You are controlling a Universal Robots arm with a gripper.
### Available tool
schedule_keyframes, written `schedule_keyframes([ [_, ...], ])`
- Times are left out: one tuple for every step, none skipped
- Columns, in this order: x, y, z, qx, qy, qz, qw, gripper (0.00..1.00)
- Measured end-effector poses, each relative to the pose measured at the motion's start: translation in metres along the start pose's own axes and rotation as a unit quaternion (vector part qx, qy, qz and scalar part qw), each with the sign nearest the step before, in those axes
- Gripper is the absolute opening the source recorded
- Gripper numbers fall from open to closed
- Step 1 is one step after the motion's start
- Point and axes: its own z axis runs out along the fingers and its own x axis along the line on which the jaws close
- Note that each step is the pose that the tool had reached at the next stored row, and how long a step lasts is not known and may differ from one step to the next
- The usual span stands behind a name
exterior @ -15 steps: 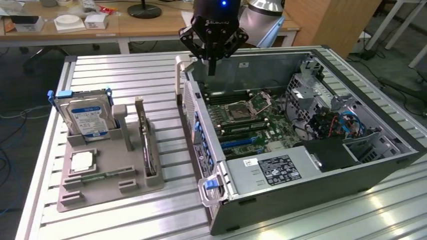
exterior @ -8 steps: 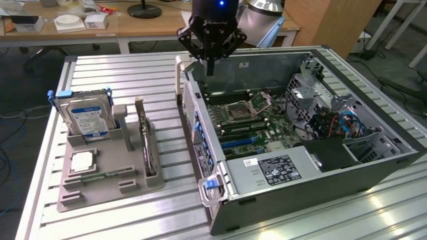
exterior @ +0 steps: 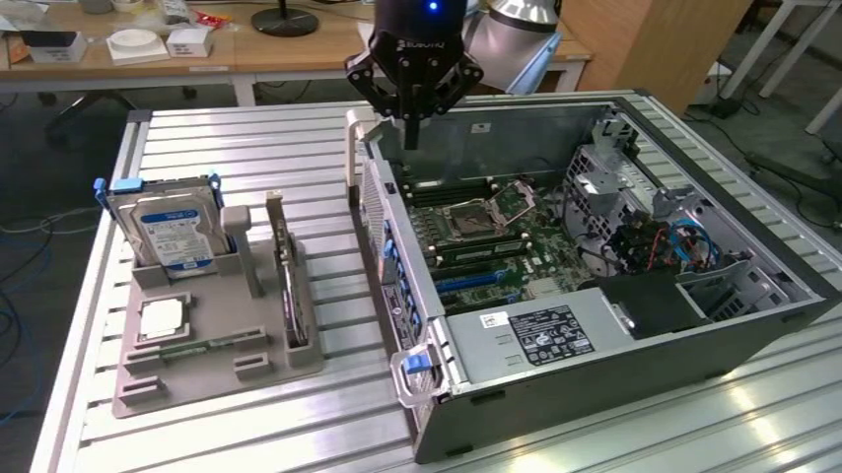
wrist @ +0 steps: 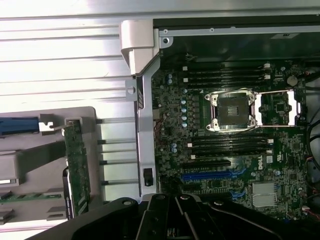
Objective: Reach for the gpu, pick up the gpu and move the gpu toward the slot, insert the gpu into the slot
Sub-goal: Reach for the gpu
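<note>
Green gpu (wrist: 77, 165) on edge, lengthwise beside case (exterior: 593, 386)

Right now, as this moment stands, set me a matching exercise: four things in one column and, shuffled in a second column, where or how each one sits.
Things
1. gpu
2. hard drive
3. memory stick
4. gripper

States
A. held on its long edge in the slots of the grey holder
B. shut and empty, above the open case rim
C. upright in the grey holder, blue label facing out
D. standing on edge in the grey holder, on the side nearest the open case

Pairs: 1-D, 2-C, 3-A, 4-B
</note>
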Motion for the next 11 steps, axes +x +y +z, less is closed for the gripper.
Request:
schedule_keyframes([
  [0.0009,-0.0001,0.0000,0.0000,0.0000,0.000,1.0000,0.10],
  [0.0018,-0.0003,0.0000,0.0000,0.0000,0.000,1.0000,0.10],
  [0.0026,-0.0004,0.0000,0.0000,0.0000,0.000,1.0000,0.10],
  [0.0032,-0.0005,-0.0001,0.0000,0.0000,0.000,1.0000,0.10],
  [0.0038,-0.0007,-0.0001,0.0000,0.0000,0.000,1.0000,0.10],
  [0.0043,-0.0007,-0.0001,0.0000,0.0000,0.000,1.0000,0.10],
  [0.0048,-0.0008,-0.0001,-0.0001,0.0000,0.000,1.0000,0.10],
  [0.0053,-0.0009,-0.0001,0.0000,0.0000,0.000,1.0000,0.10],
  [0.0057,-0.0010,-0.0001,0.0000,0.0000,0.000,1.0000,0.10],
  [0.0062,-0.0011,-0.0002,0.0000,0.0000,0.000,1.0000,0.10],
  [0.0066,-0.0012,-0.0001,0.0000,0.0000,0.000,1.0000,0.10],
])
